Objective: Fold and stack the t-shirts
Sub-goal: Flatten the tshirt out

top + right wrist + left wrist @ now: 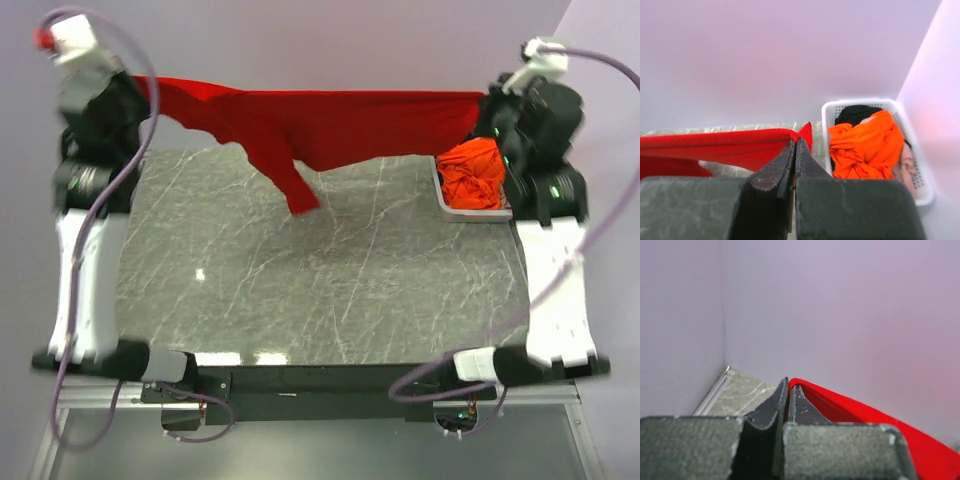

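Observation:
A bright red t-shirt hangs stretched in the air across the far side of the table, one sleeve dangling. My left gripper is shut on its left edge. My right gripper is shut on its right edge. In the top view the left gripper and right gripper hold the cloth taut at the two far corners. An orange t-shirt lies crumpled in the white basket; it also shows in the right wrist view, over a dark shirt and a pale one.
The grey marble table top spreads below the hanging shirt. The white slotted basket stands at the far right corner by the right arm. Lilac walls close the back and sides.

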